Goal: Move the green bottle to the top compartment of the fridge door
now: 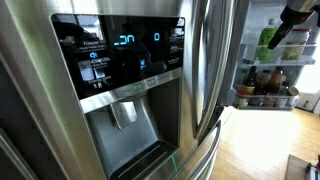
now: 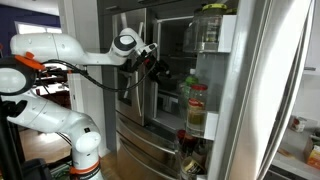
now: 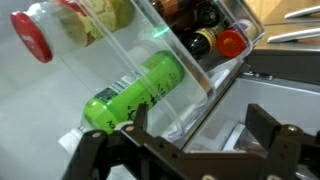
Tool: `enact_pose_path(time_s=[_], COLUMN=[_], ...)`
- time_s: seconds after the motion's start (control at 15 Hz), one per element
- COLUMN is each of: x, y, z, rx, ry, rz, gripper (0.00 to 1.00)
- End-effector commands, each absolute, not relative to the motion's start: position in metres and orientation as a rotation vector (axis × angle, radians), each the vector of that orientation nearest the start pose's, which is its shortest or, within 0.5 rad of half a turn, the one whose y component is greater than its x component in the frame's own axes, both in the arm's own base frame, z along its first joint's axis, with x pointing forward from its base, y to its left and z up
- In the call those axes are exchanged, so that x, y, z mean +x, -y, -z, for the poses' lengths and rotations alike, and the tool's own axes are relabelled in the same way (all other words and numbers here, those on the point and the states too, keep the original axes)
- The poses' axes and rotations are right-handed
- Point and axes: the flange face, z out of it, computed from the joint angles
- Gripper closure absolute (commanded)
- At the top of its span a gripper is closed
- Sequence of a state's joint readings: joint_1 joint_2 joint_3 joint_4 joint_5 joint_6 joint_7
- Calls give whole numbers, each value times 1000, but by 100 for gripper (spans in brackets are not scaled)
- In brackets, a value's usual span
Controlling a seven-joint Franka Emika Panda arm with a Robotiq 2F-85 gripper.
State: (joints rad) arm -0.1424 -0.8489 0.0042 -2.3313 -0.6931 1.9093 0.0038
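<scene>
Our claw [image 3: 198, 125] stands spread wide, pinching nothing. Just ahead of its fingertips, and untouched by them, we see the small lime-green plastic bottle [image 3: 135, 95]. It sits behind the clear plastic front rail [image 3: 185, 55] of a fridge-door bin.

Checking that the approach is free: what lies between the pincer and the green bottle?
In the wrist view, the door bin's clear plastic rail appears to run in front of the green bottle, between it and the open pincer.
</scene>
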Motion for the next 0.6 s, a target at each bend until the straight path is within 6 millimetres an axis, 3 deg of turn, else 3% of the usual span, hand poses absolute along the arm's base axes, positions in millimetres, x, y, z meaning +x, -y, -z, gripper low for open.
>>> enact_pose_path(time_s=[0.0, 0.07, 0.53], x=[300, 307, 304], y=[102, 96, 105], z=[-662, -674, -667], rx=[2259, 2311, 2205], ry=[135, 88, 108], rz=[-567, -512, -555], gripper=[0, 0, 0])
